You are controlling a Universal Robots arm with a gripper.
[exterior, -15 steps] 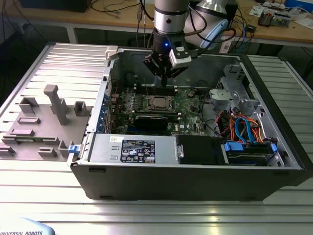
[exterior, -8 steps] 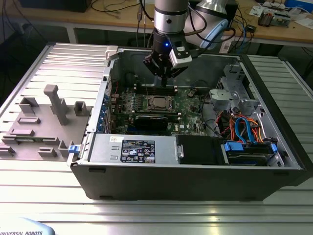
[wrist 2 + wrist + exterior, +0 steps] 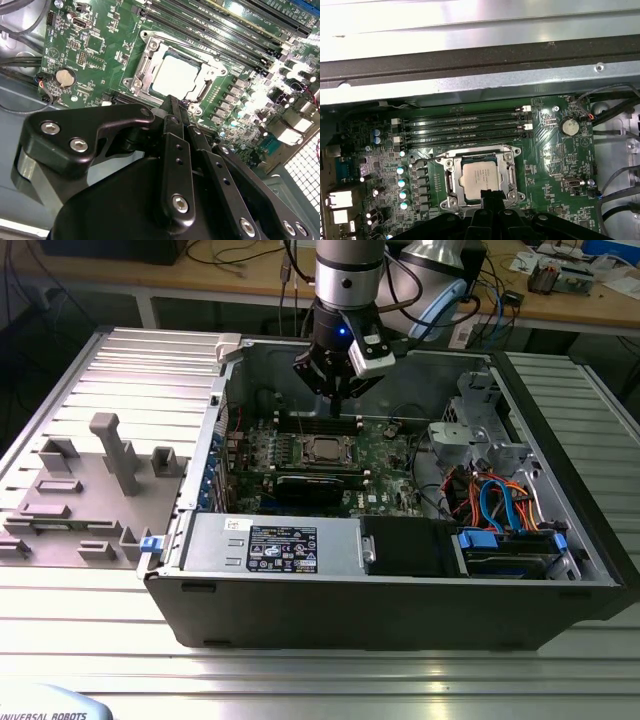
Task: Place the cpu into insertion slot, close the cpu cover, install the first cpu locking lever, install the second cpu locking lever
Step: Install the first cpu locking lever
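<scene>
Shows gripper (image 3: 489,194) clenched and empty near cpu (image 3: 480,174), seated under cover (image 3: 451,176); likely wants slow, square pressure, tips off cpu.

Arm (image 3: 348,270) = silver-grey tube w/ black wrist section, blue LED (image 3: 341,332), white cam box (image 3: 371,353); pincer (image 3: 173,101) matte black links w/ silver screws (image 3: 180,202).

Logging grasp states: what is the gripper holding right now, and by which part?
Nothing is held: the gripper, fingers together, hovers empty beside the seated cpu.
</scene>
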